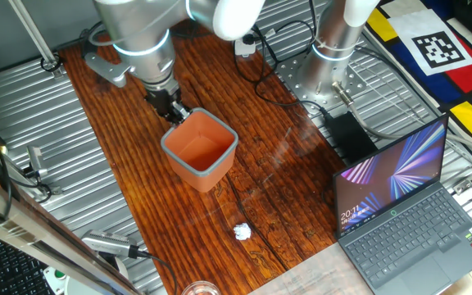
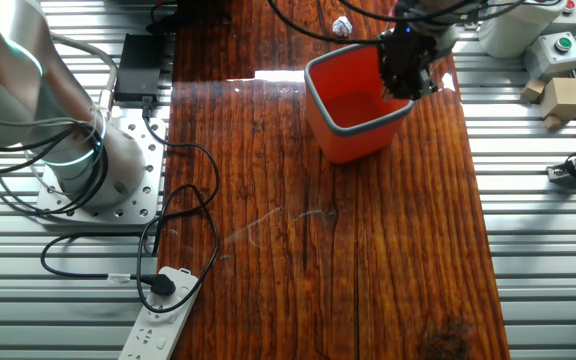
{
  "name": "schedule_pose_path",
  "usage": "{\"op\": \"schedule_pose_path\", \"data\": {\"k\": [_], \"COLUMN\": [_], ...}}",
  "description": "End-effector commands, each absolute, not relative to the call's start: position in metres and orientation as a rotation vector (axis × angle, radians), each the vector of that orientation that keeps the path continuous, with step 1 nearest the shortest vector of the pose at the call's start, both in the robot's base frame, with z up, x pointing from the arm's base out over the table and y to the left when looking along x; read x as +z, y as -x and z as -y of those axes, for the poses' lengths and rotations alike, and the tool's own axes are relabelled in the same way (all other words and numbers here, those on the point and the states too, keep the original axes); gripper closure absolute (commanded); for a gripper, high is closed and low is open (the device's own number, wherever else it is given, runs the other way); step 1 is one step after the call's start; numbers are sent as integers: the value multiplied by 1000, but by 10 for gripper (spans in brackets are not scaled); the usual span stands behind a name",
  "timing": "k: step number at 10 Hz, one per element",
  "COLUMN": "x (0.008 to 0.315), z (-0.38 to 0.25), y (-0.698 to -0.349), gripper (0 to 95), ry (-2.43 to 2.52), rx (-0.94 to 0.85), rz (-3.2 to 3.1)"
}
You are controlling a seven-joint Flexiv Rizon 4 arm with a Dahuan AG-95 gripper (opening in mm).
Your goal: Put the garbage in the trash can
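Gripper (image 1: 175,113) at trash can (image 1: 200,148) rim – garbage (image 1: 242,232) apart on table (image 1: 285,205)

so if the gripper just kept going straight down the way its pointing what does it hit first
Most likely the trash can: the gripper points down at its far rim, apparently on or just inside the wall. Depth is unclear, so it could slip inside.

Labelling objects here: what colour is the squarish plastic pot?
Terracotta orange; the squarish plastic pot shows best in one fixed view.

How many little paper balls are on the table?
1. The paper ball lies on the wooden table, apart from the orange pot. Others may hide inside the pot.
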State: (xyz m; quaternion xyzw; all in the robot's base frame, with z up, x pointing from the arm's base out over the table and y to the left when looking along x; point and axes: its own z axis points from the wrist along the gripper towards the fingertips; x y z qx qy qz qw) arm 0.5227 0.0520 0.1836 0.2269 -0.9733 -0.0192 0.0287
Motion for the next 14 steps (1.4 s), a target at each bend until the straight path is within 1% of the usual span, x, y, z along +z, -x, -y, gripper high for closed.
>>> {"op": "schedule_pose_path", "data": {"k": [1, 3, 4, 6, 11, 14], "x": [183, 186, 191, 192, 161, 154], "z": [-53, -61, -88, -134, -232, -252], "y": [-525, -527, -528, -523, -505, -499], "gripper": [950, 950, 950, 950, 950, 950], "ry": [-724, -707, -664, -596, -444, -413], "rx": [-69, -73, -68, -63, -57, -58], "rz": [2994, 2989, 2992, 3003, 3036, 3042]}}
